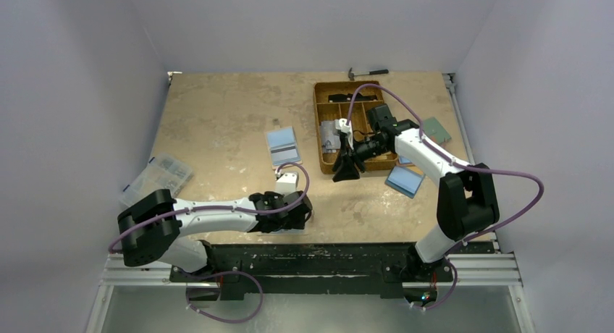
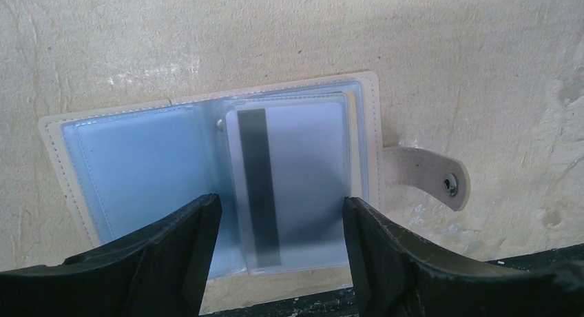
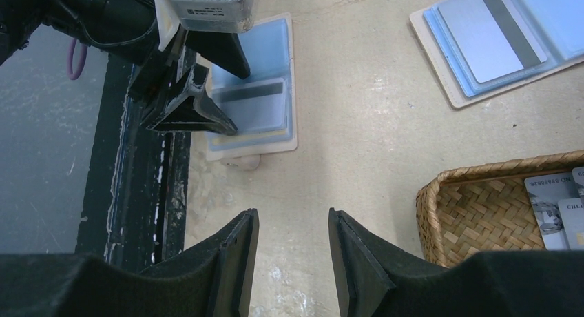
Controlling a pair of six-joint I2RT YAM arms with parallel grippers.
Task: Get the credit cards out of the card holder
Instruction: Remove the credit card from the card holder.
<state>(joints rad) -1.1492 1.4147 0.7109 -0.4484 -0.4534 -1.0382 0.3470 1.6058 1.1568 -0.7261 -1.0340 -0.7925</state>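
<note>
The tan card holder [image 2: 375, 124] lies open and flat by the table's near edge, its left inner face light blue. On its right half a greyish credit card [image 2: 303, 158] with a dark stripe sits in a clear sleeve, with more sleeves layered under it. My left gripper [image 2: 281, 210] is open, and its fingertips straddle the near end of that card without closing on it. The right wrist view shows the same holder [image 3: 288, 89] with the left gripper [image 3: 241, 101] over it. My right gripper [image 3: 293, 220] hangs open above bare table, to the right of the holder.
A second open card holder [image 1: 282, 146] with a striped card lies mid-table. The brown woven tray [image 1: 320, 123], which has cards in it, stands at the back right. Two flat wallets [image 1: 404, 179] [image 1: 436, 130] lie beside it. A clear organiser box [image 1: 156, 175] is at the left and a hammer [image 1: 366, 73] at the back.
</note>
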